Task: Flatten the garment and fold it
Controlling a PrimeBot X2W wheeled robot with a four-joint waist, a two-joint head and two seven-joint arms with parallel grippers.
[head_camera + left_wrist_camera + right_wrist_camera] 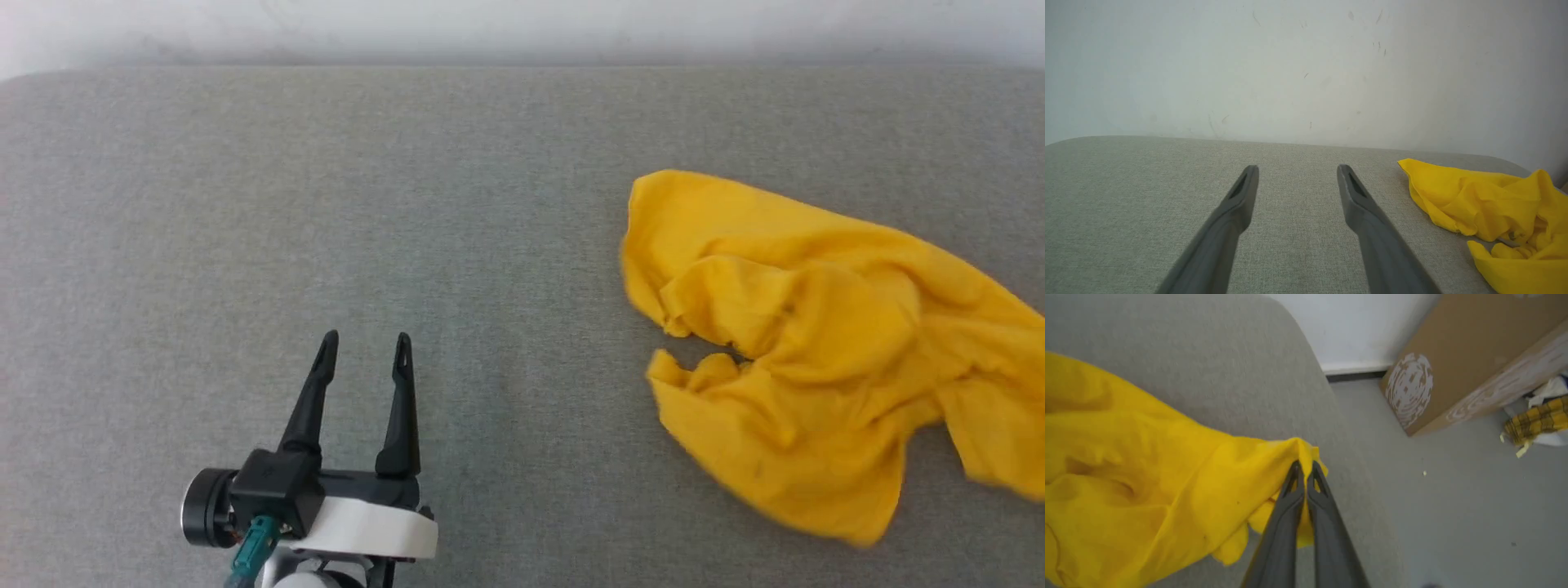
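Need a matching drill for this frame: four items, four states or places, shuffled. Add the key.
Items:
1. left end effector
2. right end effector
3. T-shirt
4. cardboard box

States:
A. crumpled, yellow
B. brown, on the floor
C. open, holding nothing
D. shut on a fabric edge

Pairs: 1-C, 2-D, 3-A, 4-B

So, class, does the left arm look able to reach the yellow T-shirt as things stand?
Probably yes: the open left gripper faces bare grey padding, the T-shirt lies off to its right, and nothing stands between them.
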